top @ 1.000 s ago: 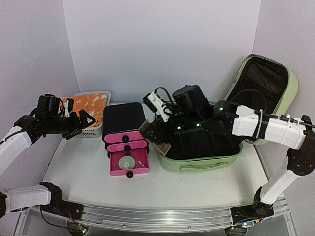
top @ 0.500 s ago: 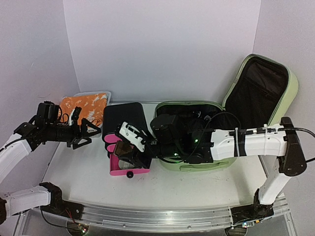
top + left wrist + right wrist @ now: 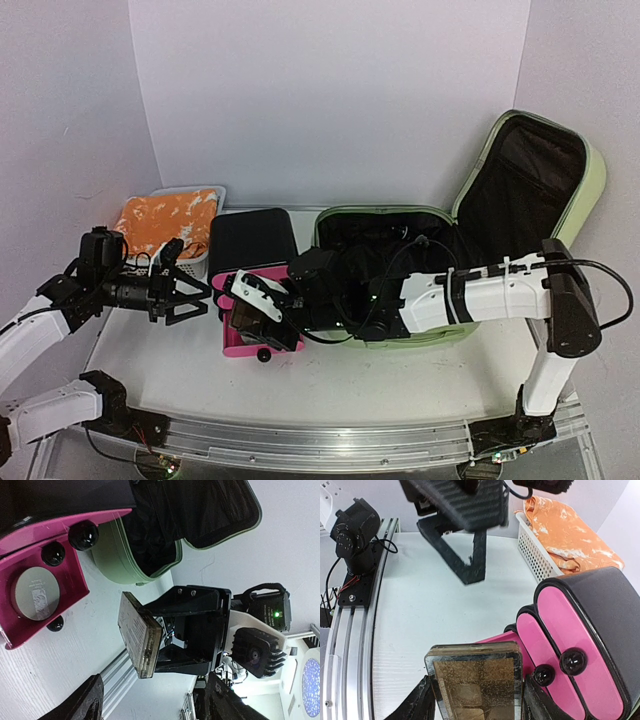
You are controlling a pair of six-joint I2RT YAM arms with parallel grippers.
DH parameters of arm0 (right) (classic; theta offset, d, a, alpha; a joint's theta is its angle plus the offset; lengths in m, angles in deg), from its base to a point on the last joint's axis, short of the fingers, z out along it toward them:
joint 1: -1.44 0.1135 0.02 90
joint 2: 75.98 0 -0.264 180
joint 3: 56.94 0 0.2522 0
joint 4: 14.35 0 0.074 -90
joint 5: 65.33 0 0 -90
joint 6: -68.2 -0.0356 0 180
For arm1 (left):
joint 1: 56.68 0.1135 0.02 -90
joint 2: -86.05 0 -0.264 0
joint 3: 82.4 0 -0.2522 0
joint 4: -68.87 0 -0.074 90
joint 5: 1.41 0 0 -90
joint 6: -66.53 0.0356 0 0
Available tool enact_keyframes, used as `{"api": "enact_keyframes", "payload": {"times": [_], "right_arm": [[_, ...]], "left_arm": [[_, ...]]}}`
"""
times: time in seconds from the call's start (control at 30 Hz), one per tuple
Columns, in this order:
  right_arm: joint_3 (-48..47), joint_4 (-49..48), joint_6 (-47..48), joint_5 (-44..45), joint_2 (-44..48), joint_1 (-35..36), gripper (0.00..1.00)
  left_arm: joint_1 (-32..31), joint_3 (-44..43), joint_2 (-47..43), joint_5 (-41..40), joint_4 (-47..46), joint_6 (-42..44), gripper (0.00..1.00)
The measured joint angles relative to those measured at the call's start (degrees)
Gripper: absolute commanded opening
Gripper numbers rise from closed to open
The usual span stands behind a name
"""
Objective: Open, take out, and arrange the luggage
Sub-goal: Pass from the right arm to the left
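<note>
– So, what has just changed?
– The right gripper (image 3: 258, 315) has carried the flat brown case (image 3: 475, 685) out of the luggage (image 3: 420, 335) and across to the pulled-out bottom drawer (image 3: 240, 347) of the drawer box (image 3: 250, 240). A second ago it was above the green shell.
– Is it pinching the case?
– Yes, its fingers are pressed on the case's edges, just over the drawer near the middle of the table (image 3: 400, 390).
– And the left gripper (image 3: 195, 298)?
– Spread, with nothing between its fingers. It has come forward from beside the white basket (image 3: 188, 266) at the left back corner and now points at the drawer box from the left.
– The luggage itself?
– Unmoved toward the right edge, shell flat, lid (image 3: 590, 180) standing open at the right back corner. I judge this item is out, with only its placing left.
</note>
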State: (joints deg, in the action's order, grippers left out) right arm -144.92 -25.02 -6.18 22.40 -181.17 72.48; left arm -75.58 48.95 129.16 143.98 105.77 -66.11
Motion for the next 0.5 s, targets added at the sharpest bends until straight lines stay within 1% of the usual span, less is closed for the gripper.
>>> {"api": "enact_keyframes", "payload": {"times": [0.1,0.23,0.33,0.5], "right_arm": [[-1.2,0.0,0.3,-0.1,-0.8,0.0,0.47],[-2.2,0.0,0.4,-0.2,-1.0,0.0,0.47],[-2.6,0.0,0.4,-0.3,-1.1,0.0,0.47],[-2.8,0.2,0.4,-0.6,-1.5,0.0,0.47]], "left_arm": [[-3.8,0.6,0.0,-1.7,-1.7,-0.9,0.68],[-9.3,1.0,0.1,-6.6,-3.5,-1.0,0.68],[-11.6,1.0,0.8,-9.3,-4.3,-0.9,0.68],[-13.9,1.0,4.4,-12.7,-5.5,-0.9,0.54]]}}
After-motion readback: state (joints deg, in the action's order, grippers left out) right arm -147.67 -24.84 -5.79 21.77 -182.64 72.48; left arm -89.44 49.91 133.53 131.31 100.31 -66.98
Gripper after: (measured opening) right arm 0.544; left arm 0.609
